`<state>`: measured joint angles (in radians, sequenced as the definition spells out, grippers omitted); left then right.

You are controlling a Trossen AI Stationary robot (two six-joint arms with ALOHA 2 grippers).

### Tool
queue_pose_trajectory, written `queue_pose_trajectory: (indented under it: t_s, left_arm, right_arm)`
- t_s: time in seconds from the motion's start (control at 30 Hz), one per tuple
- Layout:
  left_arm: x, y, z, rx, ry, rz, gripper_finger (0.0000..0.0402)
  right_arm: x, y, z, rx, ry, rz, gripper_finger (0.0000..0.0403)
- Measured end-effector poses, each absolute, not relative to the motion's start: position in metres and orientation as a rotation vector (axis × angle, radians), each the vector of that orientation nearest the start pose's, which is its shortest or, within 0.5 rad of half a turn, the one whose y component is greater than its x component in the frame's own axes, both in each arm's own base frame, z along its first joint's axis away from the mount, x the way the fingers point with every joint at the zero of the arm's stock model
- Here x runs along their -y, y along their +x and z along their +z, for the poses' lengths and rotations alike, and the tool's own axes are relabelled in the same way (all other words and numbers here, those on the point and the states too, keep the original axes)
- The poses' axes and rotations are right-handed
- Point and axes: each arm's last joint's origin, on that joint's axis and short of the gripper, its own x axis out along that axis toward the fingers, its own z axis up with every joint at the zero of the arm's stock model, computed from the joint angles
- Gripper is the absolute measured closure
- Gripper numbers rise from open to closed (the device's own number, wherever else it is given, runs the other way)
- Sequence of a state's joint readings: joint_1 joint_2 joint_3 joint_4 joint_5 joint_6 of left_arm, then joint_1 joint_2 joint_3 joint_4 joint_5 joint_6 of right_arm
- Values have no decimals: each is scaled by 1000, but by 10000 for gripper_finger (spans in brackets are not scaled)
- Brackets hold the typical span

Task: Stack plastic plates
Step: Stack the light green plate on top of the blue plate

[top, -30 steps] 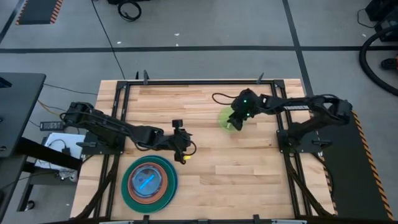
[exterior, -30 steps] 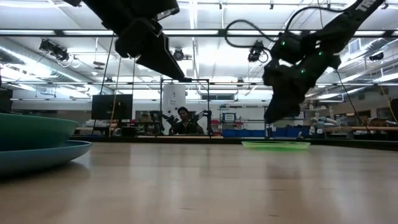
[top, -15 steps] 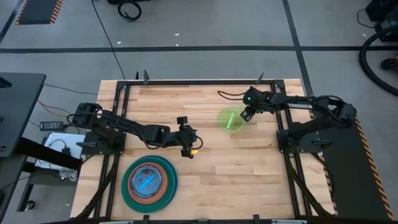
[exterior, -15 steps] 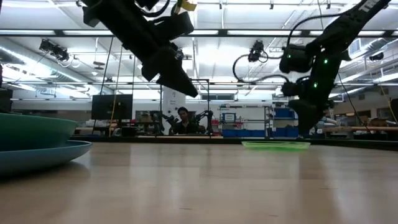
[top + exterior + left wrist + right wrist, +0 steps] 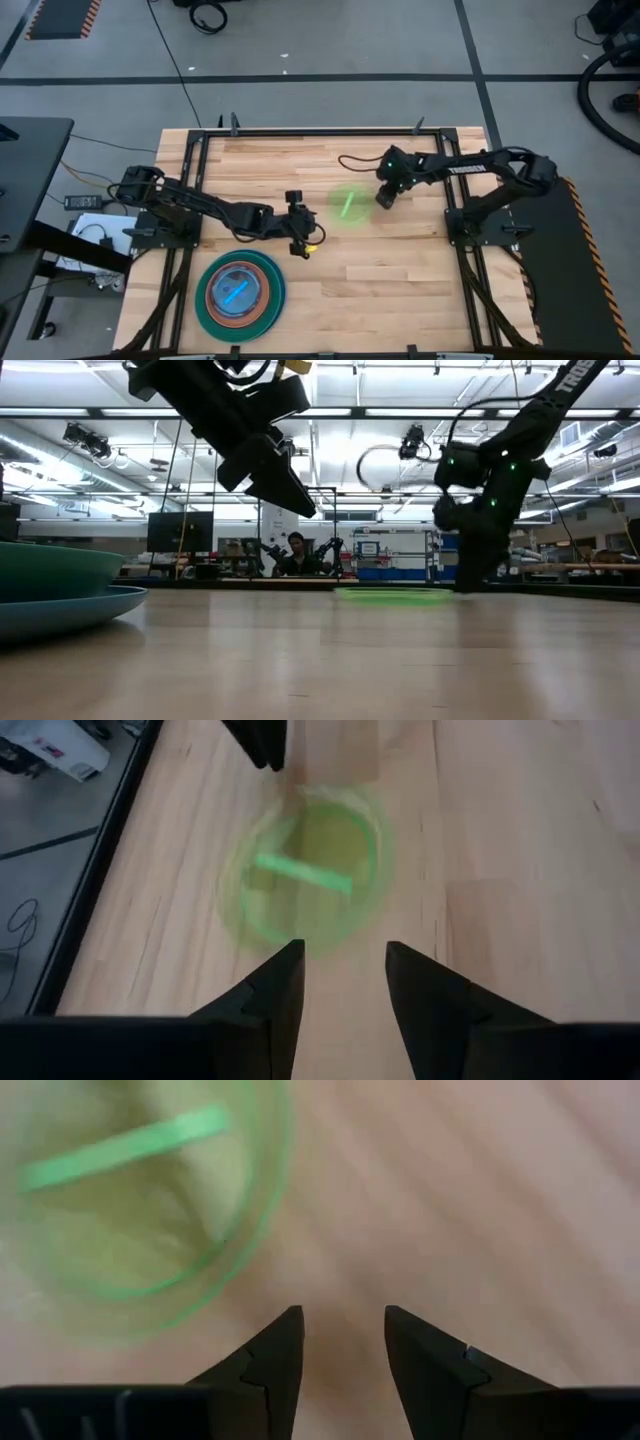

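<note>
A small lime green plate lies flat on the wooden table, right of centre, blurred in every view. My right gripper is open and points steeply down, low over the table just off the plate's right rim. My left gripper is open, raised above the table left of the plate and pointing toward it. A stack of plates rests on the table at the near left, with a teal outer rim, a brown ring and pale blue in the middle. My right gripper stands beside the green plate's rim on the table's right side, fingers pointing down. The wrist view shows bare wood between the fingertips and the rim, and I cannot tell whether a finger touches the plate.
A black metal frame runs along the table's far edge and down both sides. Bare wood spreads across the near right of the table. In the low view, people and other robot arms show far off in the room.
The green plate has slid along the table toward the left and slightly nearer, closer to my left gripper. My right gripper first drew back off the plate toward the right, then tipped steeper, sank and followed it leftward. My left gripper has come down a little.
</note>
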<state>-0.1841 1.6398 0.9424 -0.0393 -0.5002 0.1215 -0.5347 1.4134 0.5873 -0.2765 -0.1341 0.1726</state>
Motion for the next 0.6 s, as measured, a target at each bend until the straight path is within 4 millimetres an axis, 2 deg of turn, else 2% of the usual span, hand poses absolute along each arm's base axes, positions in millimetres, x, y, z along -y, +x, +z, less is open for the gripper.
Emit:
queue_pose_trajectory:
  t_s: [0.07,0.33,0.6]
  left_arm:
    - [49,330,193,-718,366,252,251]
    - [54,333,186,-735,338,165,251]
    - [53,347,150,-786,407,161,251]
  right_arm:
    - [114,204,145,-972,515,-426,250]
    - [103,197,161,-958,499,-491,250]
    - [52,213,160,-1024,347,-450,250]
